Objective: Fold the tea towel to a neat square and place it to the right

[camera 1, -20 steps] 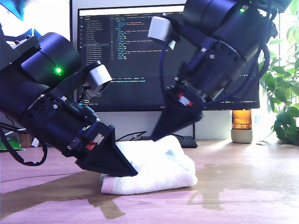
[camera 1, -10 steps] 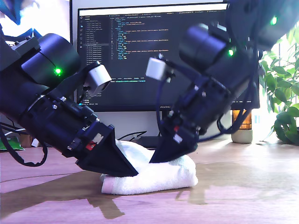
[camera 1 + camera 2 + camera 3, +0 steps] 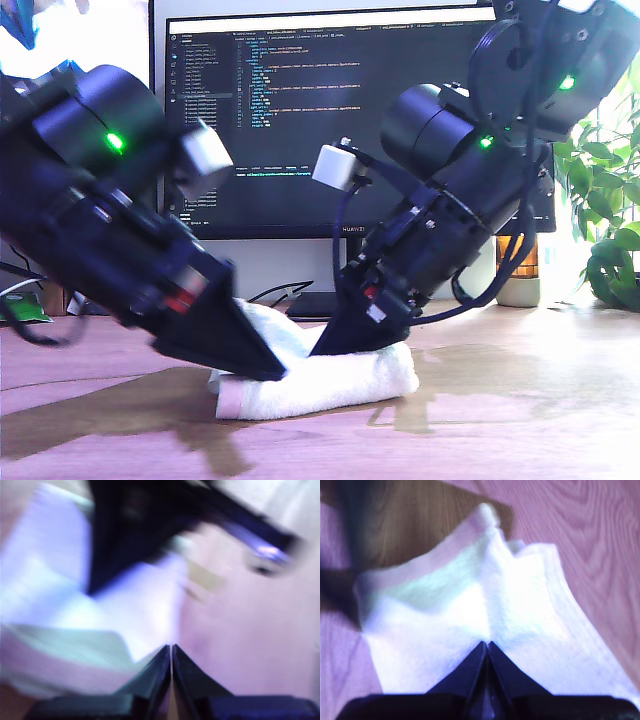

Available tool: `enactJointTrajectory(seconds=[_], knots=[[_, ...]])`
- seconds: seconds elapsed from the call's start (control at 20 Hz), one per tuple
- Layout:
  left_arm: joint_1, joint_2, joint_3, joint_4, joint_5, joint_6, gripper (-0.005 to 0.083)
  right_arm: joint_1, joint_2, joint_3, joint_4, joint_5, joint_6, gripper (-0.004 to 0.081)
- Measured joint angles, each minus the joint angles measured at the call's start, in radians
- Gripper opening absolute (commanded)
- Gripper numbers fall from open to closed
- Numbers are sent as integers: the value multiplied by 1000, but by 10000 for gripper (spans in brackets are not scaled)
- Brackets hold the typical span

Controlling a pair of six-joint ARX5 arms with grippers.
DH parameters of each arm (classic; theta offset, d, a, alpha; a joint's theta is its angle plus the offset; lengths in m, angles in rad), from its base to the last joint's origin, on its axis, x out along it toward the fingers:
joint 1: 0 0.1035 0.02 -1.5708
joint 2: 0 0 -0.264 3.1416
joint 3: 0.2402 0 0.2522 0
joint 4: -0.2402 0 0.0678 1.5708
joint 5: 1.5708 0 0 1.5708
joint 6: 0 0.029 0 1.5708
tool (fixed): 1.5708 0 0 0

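The first hand (image 3: 171, 647) is seen with its two jaws pressed together, tips meeting in a thin line. Its own view is badly blurred, so whether any cloth is caught between them cannot be told. In the exterior view its tip (image 3: 270, 370) is set against the towel's end on the exterior view's left.

The second hand (image 3: 486, 644) is likewise closed, and its tips rest on top of the cloth. No fold is seen pinched between them. From outside, its point (image 3: 325, 350) presses down on the upper layer near the bundle's middle.

The tea towel (image 3: 340, 375) lies folded in a thick, low pad on the counter (image 3: 520, 400), between the two arms and in front of a monitor (image 3: 290, 120). In the second wrist view its top layer (image 3: 520, 605) is rumpled, with a ridge and a loose corner standing up.

The cloth is judged to be light, soft and thick. It will probably sag and spring open when let go, and layers may slide over each other. A hold is best taken at an edge or corner, through all layers at once, so the fold is kept. The fluffy pile should give good grip. The pad looks roughly folded but not squared, so pressing flat is probably the step in hand.
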Motion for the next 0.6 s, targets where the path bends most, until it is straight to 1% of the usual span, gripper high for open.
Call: enactJointTrajectory(seconds=[0.05, 0.15, 0.25, 0.35, 0.4, 0.45, 0.5, 0.55, 0.6], knots=[[-2, -66, -7, -31, -22, -3, -24, -2, 1, 0, 2, -6, -6, -13], [-4, -194, -5, -74, -103, -31, -24, -13, 5, 0, 5, -17, -2, -13], [-4, -305, -5, -129, -184, -52, -24, -20, 7, 0, 7, -22, 55, -13], [-2, -362, -4, -179, -273, -66, -24, -27, 7, 0, 10, -13, 174, -13], [-2, -377, -4, -201, -308, -77, -24, -28, 7, 0, 15, 6, 209, -13], [-2, -388, -4, -224, -341, -78, -24, -29, 7, 1, 25, 41, 298, -13], [-2, -396, -5, -238, -361, -79, -24, -31, 7, 5, 36, 85, 362, -13], [-2, -405, -5, -246, -377, -79, -24, -32, 6, 8, 43, 134, 379, -13], [-2, -408, -5, -254, -382, -82, -24, -33, 4, 11, 47, 197, 468, -13]])
